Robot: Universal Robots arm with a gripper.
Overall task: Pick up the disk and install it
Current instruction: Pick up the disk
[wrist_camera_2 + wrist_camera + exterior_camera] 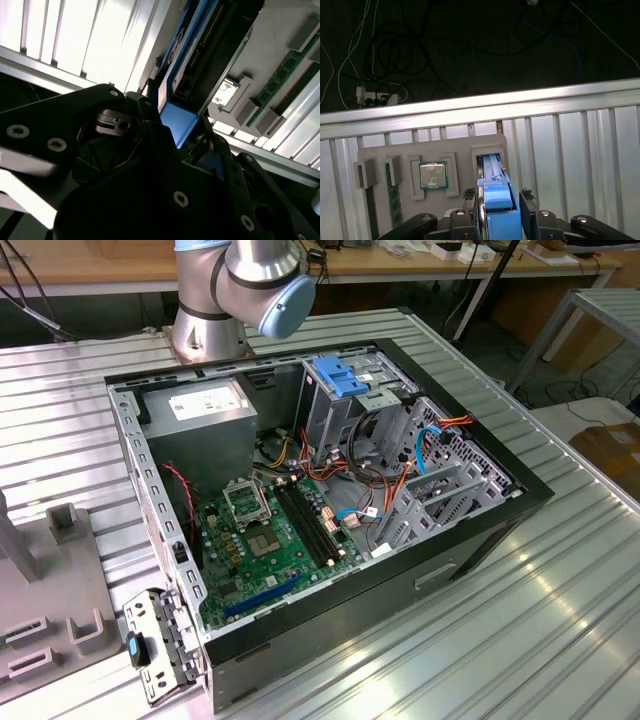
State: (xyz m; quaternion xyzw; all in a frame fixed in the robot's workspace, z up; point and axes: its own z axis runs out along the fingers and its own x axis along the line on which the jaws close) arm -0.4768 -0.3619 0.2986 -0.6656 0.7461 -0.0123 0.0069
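The disk (498, 200) stands on edge, its bright blue side rail and end tab facing the first wrist camera. Its far end reaches into a slot of the grey parts holder (465, 150). My gripper (498, 209) is shut on the disk, with a black finger (470, 207) pressed to each side. In the second wrist view the disk's blue tab (177, 122) sits between the fingers of the gripper (180, 137), and its dark body (220, 45) runs away over the holder. Whether the disk has lifted clear of the slot I cannot tell.
The holder also carries a processor chip (433, 175) and a green memory stick (392, 197). The open computer case (330, 490) lies on the ribbed metal table (560, 590), a blue bracket (340, 375) topping its drive cage. The arm's base (215, 325) stands behind it. Cables hang beyond the table edge.
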